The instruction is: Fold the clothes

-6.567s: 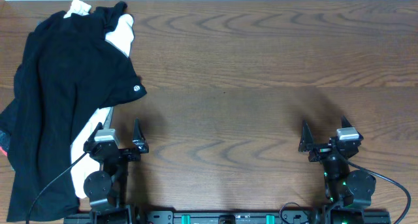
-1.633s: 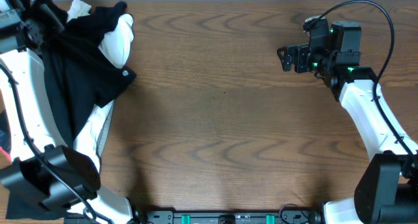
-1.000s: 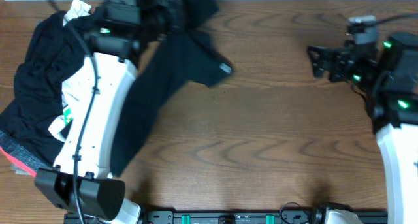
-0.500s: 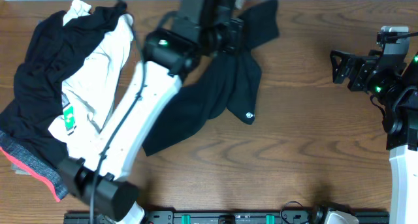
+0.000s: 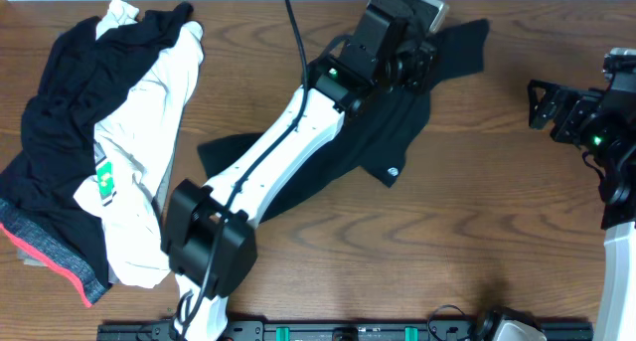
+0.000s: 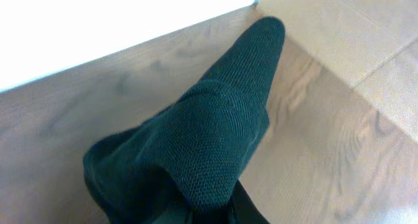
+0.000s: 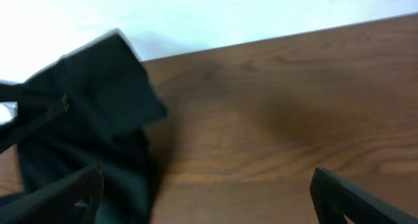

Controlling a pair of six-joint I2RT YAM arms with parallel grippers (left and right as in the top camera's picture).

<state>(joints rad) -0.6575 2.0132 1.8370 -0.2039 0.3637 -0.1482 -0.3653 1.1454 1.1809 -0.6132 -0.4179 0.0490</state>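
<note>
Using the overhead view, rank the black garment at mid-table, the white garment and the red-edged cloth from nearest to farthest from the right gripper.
Measured from the right gripper:
1. black garment, table centre.
2. white garment, in the left pile.
3. red-edged cloth, front-left corner.

Read as a robotics lab bench to me, not a home. I was driving two arms, left (image 5: 288, 142) and right (image 5: 621, 182), based at a black rail (image 5: 348, 332) along the near edge of a wood-grain table (image 5: 477, 212). Green LEDs (image 5: 331, 74) glowed on both arms, and a loose cable (image 5: 295, 33) lay at the near edge. A plain white backdrop (image 6: 98, 28) sat behind the table. The props were a heap of clothes (image 5: 89, 152) and one black garment (image 5: 393, 132). I couldn't identify the beige panels (image 6: 339, 34) past the corner.
</note>
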